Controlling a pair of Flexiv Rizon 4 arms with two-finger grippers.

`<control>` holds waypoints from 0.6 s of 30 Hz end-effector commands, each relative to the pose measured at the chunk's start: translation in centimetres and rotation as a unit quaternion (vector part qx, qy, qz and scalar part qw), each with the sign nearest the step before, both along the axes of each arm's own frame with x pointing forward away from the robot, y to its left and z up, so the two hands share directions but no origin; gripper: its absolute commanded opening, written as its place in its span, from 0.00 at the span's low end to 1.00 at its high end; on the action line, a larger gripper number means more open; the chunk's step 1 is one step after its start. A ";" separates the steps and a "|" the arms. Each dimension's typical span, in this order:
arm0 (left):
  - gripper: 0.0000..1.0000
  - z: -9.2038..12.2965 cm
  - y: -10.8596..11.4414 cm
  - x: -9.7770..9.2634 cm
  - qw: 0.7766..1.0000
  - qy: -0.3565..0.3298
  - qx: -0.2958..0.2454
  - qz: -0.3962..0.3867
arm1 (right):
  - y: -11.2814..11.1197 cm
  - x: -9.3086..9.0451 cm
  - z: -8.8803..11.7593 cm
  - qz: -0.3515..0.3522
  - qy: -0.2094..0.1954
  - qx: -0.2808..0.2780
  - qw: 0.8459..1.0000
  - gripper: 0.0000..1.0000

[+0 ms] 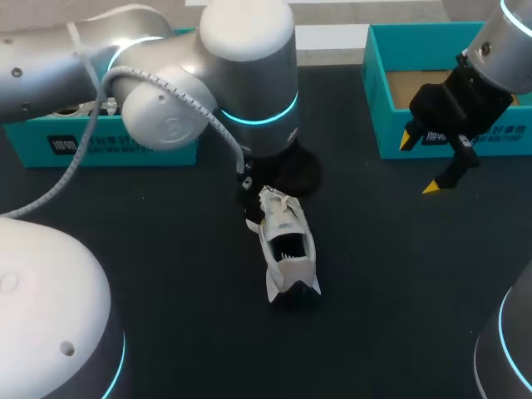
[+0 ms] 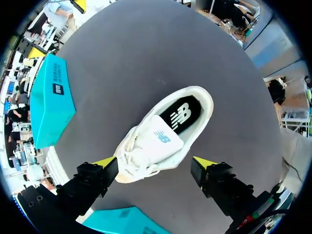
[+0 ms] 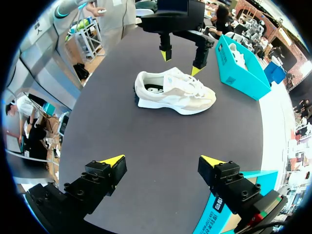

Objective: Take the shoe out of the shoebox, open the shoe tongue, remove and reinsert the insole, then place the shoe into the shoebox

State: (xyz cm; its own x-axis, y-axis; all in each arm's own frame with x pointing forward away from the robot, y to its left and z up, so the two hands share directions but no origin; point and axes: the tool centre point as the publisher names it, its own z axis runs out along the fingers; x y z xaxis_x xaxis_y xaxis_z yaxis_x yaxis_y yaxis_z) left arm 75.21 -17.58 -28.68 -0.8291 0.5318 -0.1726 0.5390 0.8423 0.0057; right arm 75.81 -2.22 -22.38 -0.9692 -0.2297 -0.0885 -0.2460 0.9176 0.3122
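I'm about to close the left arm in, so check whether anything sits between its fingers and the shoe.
Nothing visible does. The left gripper is open over the toe end of the shoe, one finger on each side, with only bare table around the shoe.

The dark table (image 1: 166,274) carries a white shoe (image 1: 287,241) and two teal shoeboxes (image 1: 125,151) (image 1: 384,100).

The sneaker (image 2: 146,151) carries two logo marks. One is white and sits on the black insole (image 2: 181,116) at the heel end. The other is pale blue, on the white tongue (image 2: 163,137) just ahead of it. To the sneaker's left, the left shoebox (image 1: 50,150) has a dark label patch with pale print on its teal side wall. To the sneaker's right, the right shoebox (image 1: 507,141) has dark print on its wall. The print on both boxes is too small to read.
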 end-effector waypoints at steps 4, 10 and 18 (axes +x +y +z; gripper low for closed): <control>1.00 0.0 0.6 -2.4 0.993 0.036 -0.026 0.107 | 0.0 0.1 -0.1 0.000 0.001 -0.001 1.000 1.00; 1.00 0.1 0.4 -4.6 0.975 0.044 -0.045 0.213 | 0.0 0.1 -0.1 0.000 0.001 -0.001 1.000 1.00; 0.99 -1.9 -1.0 -7.8 0.967 0.047 -0.054 0.245 | 0.0 0.1 -0.1 0.000 0.001 -0.001 1.000 1.00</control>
